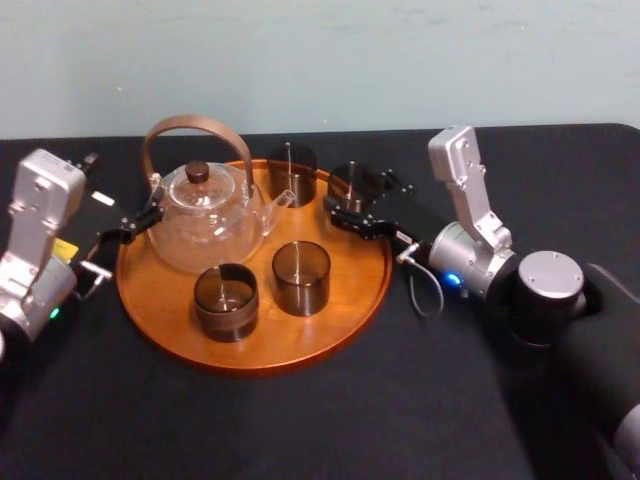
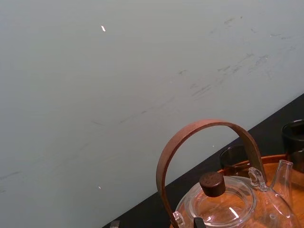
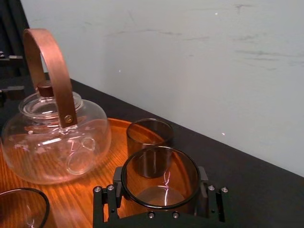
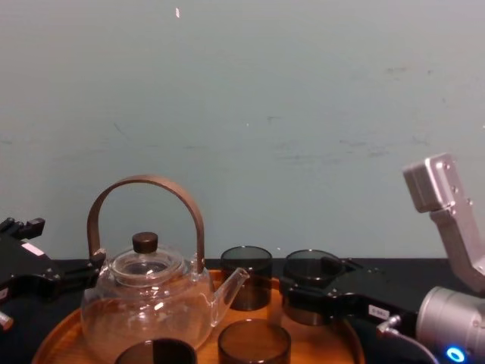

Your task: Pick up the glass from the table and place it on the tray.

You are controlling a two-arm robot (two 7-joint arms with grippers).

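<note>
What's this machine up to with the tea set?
The robot's right gripper has its jaws closed on a dark glass, holding it at the right rear edge of the round wooden tray. Whether the glass rests on the wood yet is unclear. A glass teapot and three more glasses stand on the tray, one at the back and two in front. The left gripper sits beside the teapot's left side.

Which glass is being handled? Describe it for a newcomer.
Find the round orange-brown wooden tray. At its right rear rim is a smoky cylindrical glass tumbler. Unlike the three other tumblers, it sits between the fingers of the right hand.
</note>
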